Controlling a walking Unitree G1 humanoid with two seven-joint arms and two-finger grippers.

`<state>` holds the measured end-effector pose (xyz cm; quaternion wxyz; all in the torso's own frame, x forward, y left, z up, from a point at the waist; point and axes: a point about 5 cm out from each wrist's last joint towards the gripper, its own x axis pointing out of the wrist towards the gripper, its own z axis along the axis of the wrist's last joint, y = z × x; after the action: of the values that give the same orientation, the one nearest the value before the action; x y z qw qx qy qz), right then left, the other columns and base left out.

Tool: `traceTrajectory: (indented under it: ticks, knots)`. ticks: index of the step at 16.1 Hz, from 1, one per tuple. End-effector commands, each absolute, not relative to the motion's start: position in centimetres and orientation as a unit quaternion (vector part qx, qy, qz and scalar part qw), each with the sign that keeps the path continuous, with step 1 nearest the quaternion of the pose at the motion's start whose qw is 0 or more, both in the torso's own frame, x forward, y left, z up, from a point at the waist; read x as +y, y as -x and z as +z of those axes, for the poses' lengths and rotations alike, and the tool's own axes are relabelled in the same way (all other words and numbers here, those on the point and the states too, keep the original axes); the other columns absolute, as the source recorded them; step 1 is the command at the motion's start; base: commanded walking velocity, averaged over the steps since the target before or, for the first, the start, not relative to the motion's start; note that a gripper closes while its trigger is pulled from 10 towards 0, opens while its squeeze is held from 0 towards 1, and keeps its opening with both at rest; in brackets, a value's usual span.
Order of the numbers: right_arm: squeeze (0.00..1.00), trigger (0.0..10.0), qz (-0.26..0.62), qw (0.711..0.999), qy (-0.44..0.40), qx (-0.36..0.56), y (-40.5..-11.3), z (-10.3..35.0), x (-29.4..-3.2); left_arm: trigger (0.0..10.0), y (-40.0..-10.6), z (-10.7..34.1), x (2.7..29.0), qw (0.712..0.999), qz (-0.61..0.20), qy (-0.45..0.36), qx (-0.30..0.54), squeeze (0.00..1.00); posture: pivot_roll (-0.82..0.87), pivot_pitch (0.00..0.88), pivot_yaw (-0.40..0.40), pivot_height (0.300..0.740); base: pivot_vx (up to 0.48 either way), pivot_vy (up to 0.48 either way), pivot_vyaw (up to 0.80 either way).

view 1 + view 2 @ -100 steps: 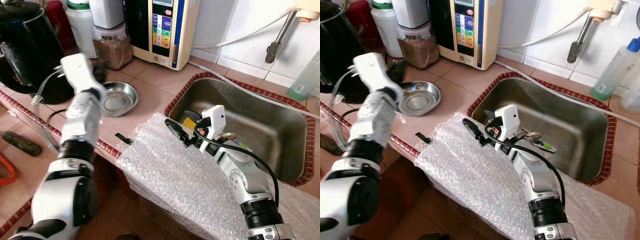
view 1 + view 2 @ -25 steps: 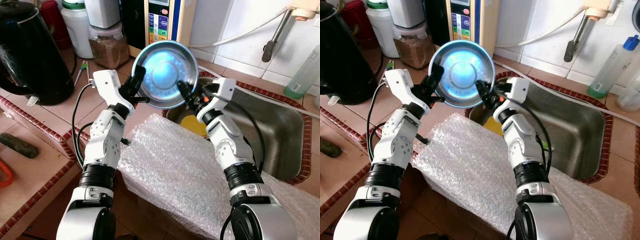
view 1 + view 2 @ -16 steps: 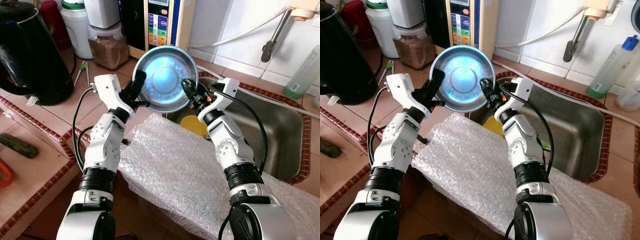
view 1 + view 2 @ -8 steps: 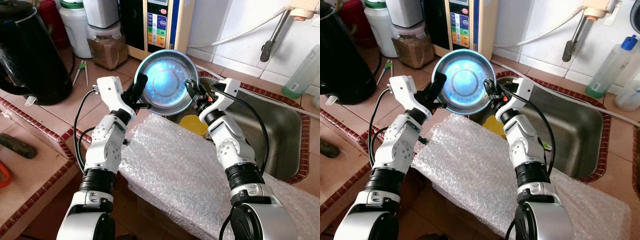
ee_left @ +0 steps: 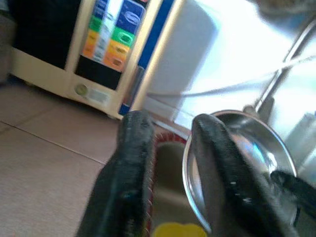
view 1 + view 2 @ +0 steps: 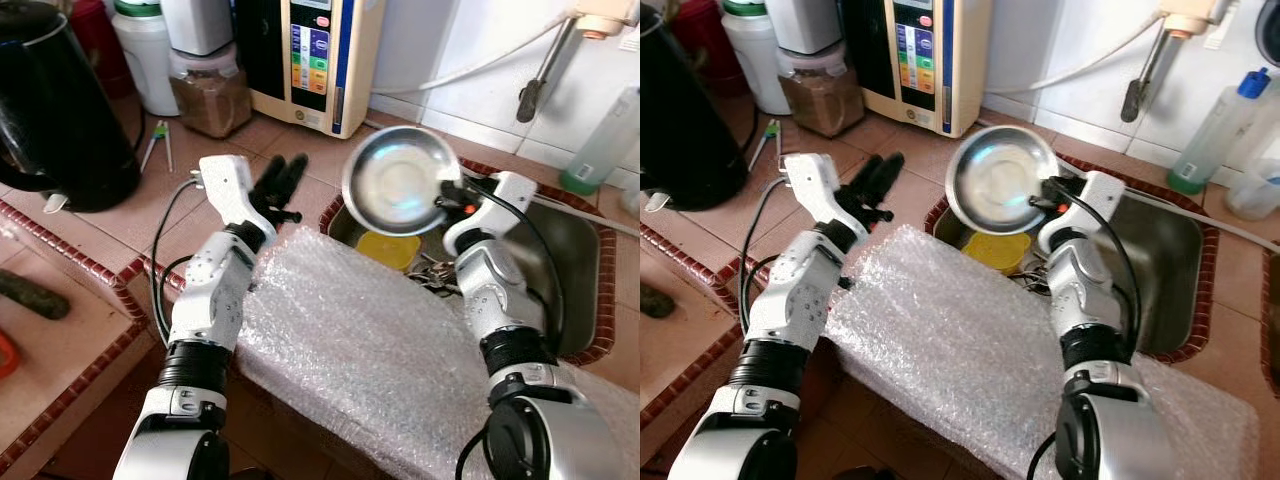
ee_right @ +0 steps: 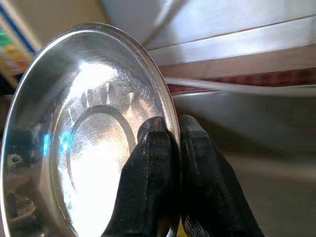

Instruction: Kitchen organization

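A round steel bowl [image 6: 398, 182] hangs tilted over the left end of the steel sink [image 6: 585, 262]. My right gripper [image 6: 443, 203] is shut on the bowl's right rim, and its two black fingers [image 7: 154, 148] pinch the edge in the right wrist view. My left gripper [image 6: 284, 172] stands open and empty over the tiled counter just left of the sink, a hand's width from the bowl. Its fingers [image 5: 133, 148] are apart, with the bowl [image 5: 247, 158] beyond them. A yellow item [image 6: 388, 249] lies in the sink under the bowl.
Bubble wrap [image 6: 370, 350] covers the counter's front edge below both arms. A black kettle [image 6: 60, 110], a brown jar [image 6: 210, 95] and a cream water purifier [image 6: 312, 60] line the back left. A faucet [image 6: 535, 80] and a green bottle [image 6: 600, 150] stand behind the sink.
My left gripper has let go of the bowl and opened. The right gripper has carried the bowl to the right, over the sink, and the bowl now tilts more.
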<state>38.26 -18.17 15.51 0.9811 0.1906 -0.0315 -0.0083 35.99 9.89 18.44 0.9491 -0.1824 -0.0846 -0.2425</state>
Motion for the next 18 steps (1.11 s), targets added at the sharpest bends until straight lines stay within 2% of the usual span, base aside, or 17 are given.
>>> traceTrajectory:
  ticks: [1, 4, 7, 11, 12, 13, 14, 15, 16, 18]
  knots:
    - [0.00, 0.0, -0.020, 0.982, -0.184, -0.042, -38.5, 16.2, -18.3, 10.0, -35.9, 18.3, 9.8, 0.951, -0.249, 0.168, -0.079, 1.00, 0.02, 0.085, -0.027, 0.740, 0.000, 0.000, 0.00]
    - [0.00, 0.0, -0.113, 0.989, -0.097, 0.009, -38.1, 14.5, -20.7, 10.0, -35.4, 16.3, 9.6, 0.950, -0.295, 0.106, -0.007, 1.00, 0.02, 0.083, -0.023, 0.740, 0.000, 0.000, 0.00]
    - [0.00, 0.0, -0.168, 0.979, -0.096, 0.062, -37.3, 12.5, -22.2, 10.0, -35.0, 15.2, 9.5, 0.941, -0.331, 0.059, 0.031, 1.00, 0.02, 0.081, -0.018, 0.740, 0.000, 0.000, 0.00]
    - [0.00, 0.0, -0.191, 0.972, -0.087, 0.105, -36.7, 10.8, -22.6, 10.0, -34.9, 14.6, 9.7, 0.933, -0.353, 0.025, 0.067, 1.00, 0.02, 0.081, -0.012, 0.740, 0.000, 0.000, 0.00]
    - [0.00, 4.4, -0.184, 0.966, -0.108, 0.148, -36.2, 9.2, -22.1, 10.0, -35.2, 14.6, 10.0, 0.933, -0.352, -0.001, 0.072, 1.00, 0.03, 0.083, -0.009, 0.740, 0.000, 0.000, 0.00]
    - [0.11, 10.0, -0.184, 0.962, -0.121, 0.162, -36.1, 8.6, -21.7, 10.0, -35.3, 14.7, 10.1, 0.933, -0.351, -0.017, 0.077, 1.00, 0.03, 0.082, -0.009, 0.740, 0.000, 0.000, 0.00]
    - [0.78, 10.0, -0.185, 0.960, -0.130, 0.167, -36.0, 8.4, -21.5, 10.0, -35.4, 14.7, 10.2, 0.933, -0.350, -0.021, 0.079, 1.00, 0.03, 0.081, -0.008, 0.740, 0.000, 0.000, 0.00]
    - [0.95, 10.0, -0.187, 0.958, -0.135, 0.171, -35.9, 8.2, -21.4, 10.0, -35.5, 14.7, 10.3, 0.933, -0.349, -0.025, 0.081, 1.00, 0.03, 0.079, -0.006, 0.740, 0.000, 0.000, 0.00]
    - [1.00, 10.0, -0.198, 0.955, -0.144, 0.164, -35.9, 8.3, -21.7, 10.0, -35.9, 15.2, 10.3, 0.938, -0.340, -0.031, 0.066, 1.00, 0.03, 0.078, -0.004, 0.740, 0.000, 0.000, 0.00]
    - [1.00, 10.0, -0.197, 0.956, -0.142, 0.165, -35.9, 8.2, -21.7, 10.0, -35.9, 15.4, 10.2, 0.937, -0.343, -0.026, 0.066, 1.00, 0.03, 0.072, 0.001, 0.740, 0.000, 0.000, 0.00]
